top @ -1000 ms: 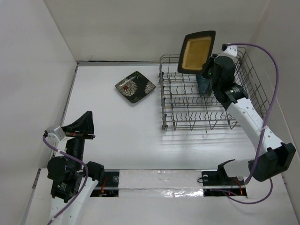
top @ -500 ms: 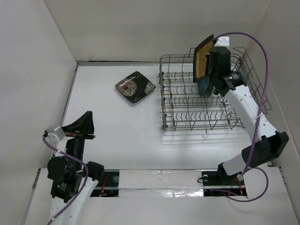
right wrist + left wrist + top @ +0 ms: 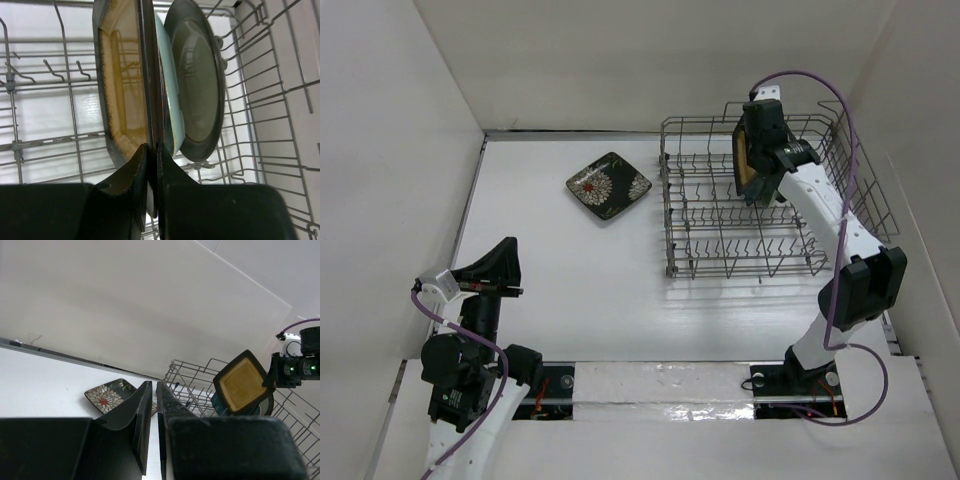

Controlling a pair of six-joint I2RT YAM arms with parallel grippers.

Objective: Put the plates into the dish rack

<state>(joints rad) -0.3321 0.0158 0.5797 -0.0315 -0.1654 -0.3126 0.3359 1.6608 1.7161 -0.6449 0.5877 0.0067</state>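
Note:
My right gripper (image 3: 752,168) is shut on the rim of the black square plate with yellow centre (image 3: 741,160) and holds it on edge inside the grey wire dish rack (image 3: 720,252). In the right wrist view the gripper (image 3: 152,146) clamps that plate (image 3: 120,80), which stands upright just left of a pale mint plate (image 3: 168,80) and the round cream plate with a dark rim (image 3: 197,80). The flowered black plate (image 3: 609,184) lies flat on the table left of the rack. My left gripper (image 3: 496,262) is shut and empty, raised at the near left.
The rack's (image 3: 40,145) tines and high wire sides surround the held plate. A teal plate edge (image 3: 216,401) shows behind the yellow plate (image 3: 243,382) in the left wrist view. White walls close in the table on the left, back and right.
My right arm has swung the yellow-centred plate from face-on above the rack to edge-on, and brought it down among the tines beside the standing plates. The left arm has not moved.

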